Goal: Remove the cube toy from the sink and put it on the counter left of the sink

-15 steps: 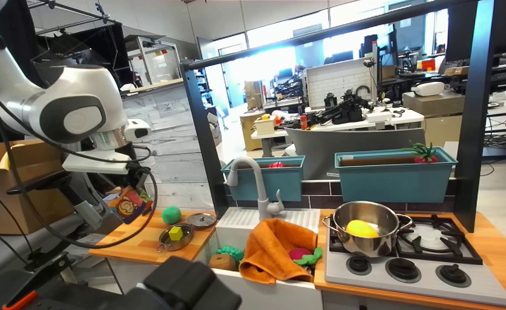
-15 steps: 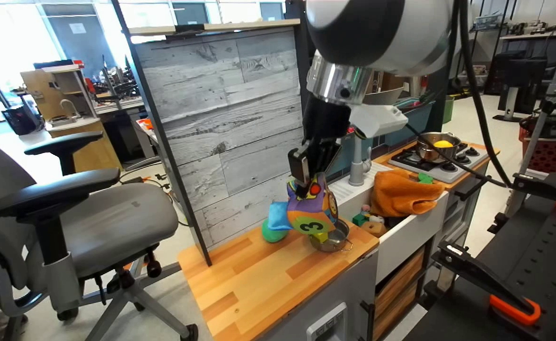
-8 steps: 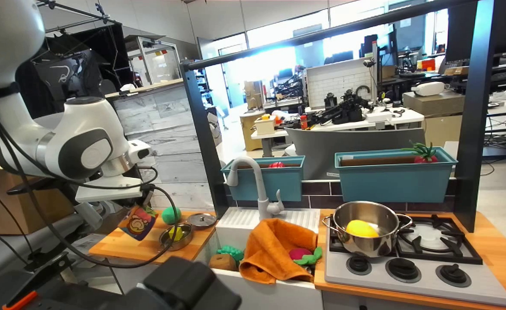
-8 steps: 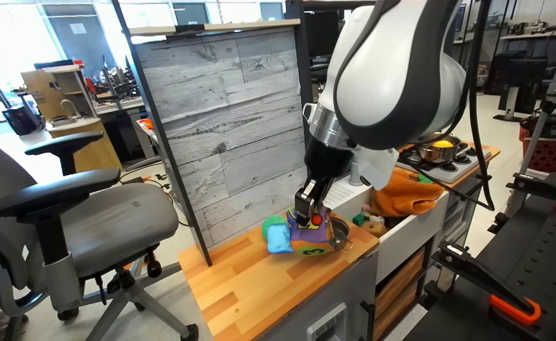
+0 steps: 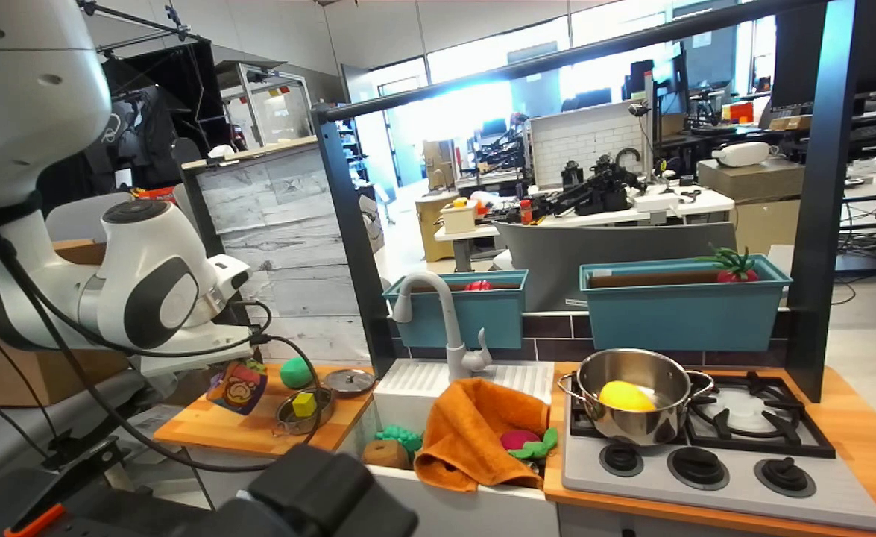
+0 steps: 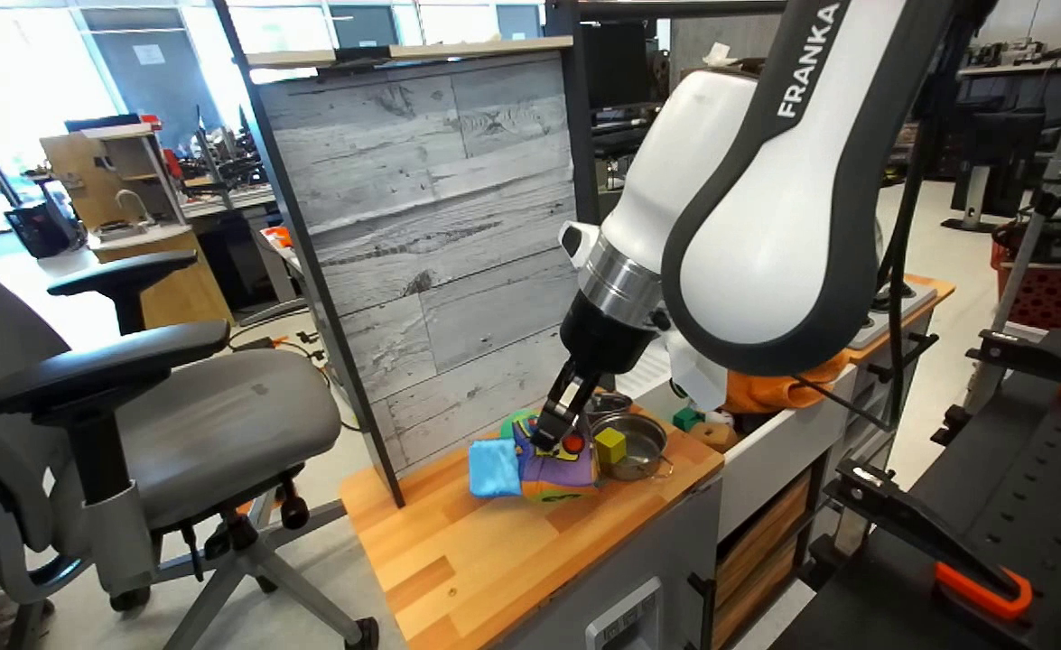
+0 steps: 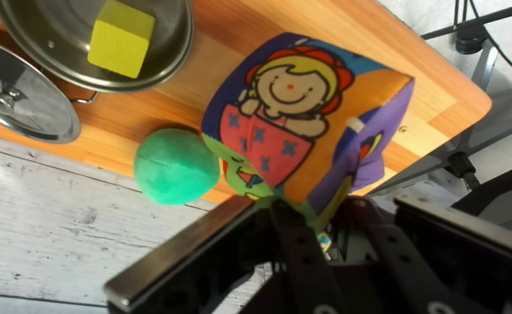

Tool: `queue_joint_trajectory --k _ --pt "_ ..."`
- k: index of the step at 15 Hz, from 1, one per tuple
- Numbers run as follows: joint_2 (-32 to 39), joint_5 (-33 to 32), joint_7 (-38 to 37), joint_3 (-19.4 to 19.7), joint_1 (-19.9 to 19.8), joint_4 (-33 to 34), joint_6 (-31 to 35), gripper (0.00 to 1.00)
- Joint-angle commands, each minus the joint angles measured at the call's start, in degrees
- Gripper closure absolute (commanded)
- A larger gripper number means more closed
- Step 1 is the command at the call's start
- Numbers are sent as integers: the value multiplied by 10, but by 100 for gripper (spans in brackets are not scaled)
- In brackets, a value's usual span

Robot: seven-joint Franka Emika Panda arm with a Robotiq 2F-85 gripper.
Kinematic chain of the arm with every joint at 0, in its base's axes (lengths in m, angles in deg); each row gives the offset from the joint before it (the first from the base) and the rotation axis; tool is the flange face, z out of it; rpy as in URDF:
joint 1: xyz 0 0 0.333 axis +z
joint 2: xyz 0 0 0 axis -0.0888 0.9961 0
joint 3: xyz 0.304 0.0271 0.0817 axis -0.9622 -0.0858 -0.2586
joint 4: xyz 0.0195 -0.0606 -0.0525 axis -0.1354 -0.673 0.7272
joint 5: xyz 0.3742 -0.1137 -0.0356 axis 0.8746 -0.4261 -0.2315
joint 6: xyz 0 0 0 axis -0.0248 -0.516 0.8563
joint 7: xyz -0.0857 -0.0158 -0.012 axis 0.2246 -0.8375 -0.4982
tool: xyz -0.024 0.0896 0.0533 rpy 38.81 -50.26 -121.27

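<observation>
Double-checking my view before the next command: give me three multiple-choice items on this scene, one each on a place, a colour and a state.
1. Where is the yellow block?
A. in the sink
B. in the small pan
C. on the stove

2. What colour is the ball near the cube toy?
A. green
B. red
C. white

3. How is the tool?
A. wide open
B. shut on nothing
C. shut on the cube toy

1 B: the wrist view shows it within the rim.
2 A: its surface is plain green.
3 C: the wrist view shows cloth pinched in it.
</observation>
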State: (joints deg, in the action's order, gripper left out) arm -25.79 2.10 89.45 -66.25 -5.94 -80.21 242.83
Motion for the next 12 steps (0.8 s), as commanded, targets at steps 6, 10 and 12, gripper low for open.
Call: queue_joint_trajectory --k 6,10,12 --pt "57 -63 -11 42 30 57 51 42" --pt "63 -61 -13 59 45 67 51 12" --pt "63 -61 -13 62 48 68 51 0"
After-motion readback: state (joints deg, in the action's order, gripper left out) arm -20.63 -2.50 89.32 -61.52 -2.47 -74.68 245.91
